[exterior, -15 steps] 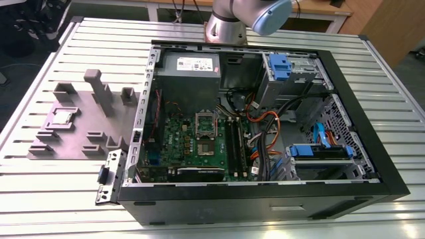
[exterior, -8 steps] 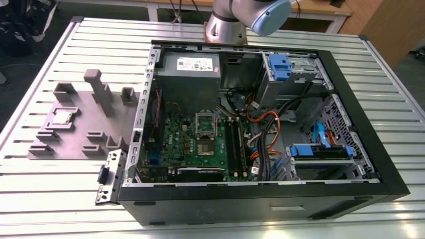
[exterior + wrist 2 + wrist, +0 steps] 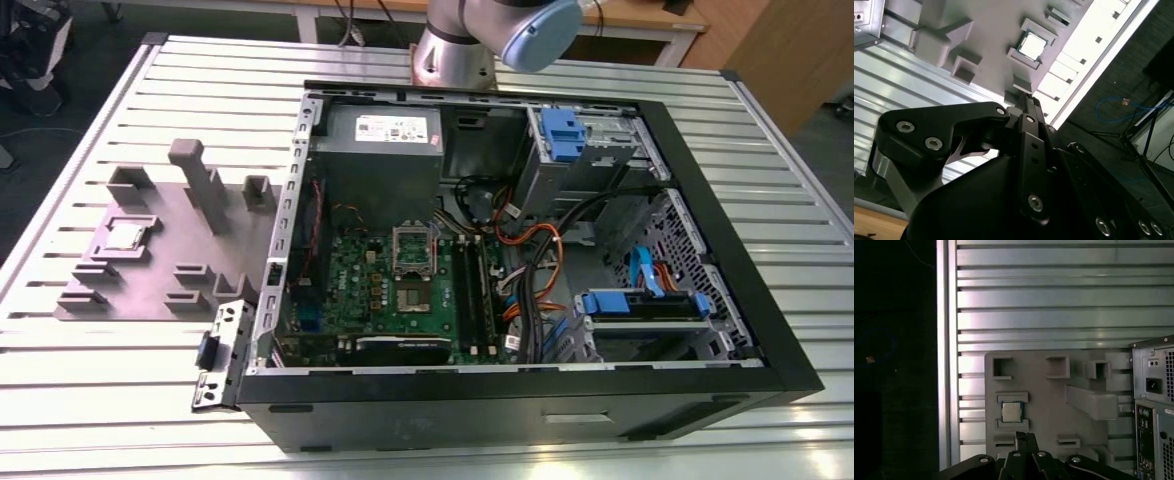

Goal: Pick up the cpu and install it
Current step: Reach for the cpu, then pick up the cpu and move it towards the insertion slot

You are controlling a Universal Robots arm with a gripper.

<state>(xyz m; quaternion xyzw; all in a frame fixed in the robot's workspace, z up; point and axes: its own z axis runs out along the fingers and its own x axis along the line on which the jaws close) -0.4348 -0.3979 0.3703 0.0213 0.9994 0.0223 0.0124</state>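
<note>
**Cpu in its fixture, gripper clenched and empty**

In both wrist views the black gripper is closest to the camera. Its two fingers are pressed together with nothing held between them. Beyond the tips lies the grey fixture plate, and on it sits the cpu, lying flat with its silvery top facing up, seated between two low grey blocks. The gripper is clear of the chip and touches neither it nor the blocks. Past the plate runs the slatted metal table.

In the exterior view, the black front wall of the open computer case fills the lower middle of the frame. Inside, the green motherboard lies toward the centre, with the silver socket frame on it; the socket is open. Orange cables loop just beside the board on the exterior view's right.

At the exterior view's left, about mid-height, the fixture plate rests on the table just beside the case, with the cpu near its outer edge, well apart from the socket frame. Farther back in the case sit the grey power supply and a blue drive bracket. At the top centre of the frame stands the robot arm.
</note>
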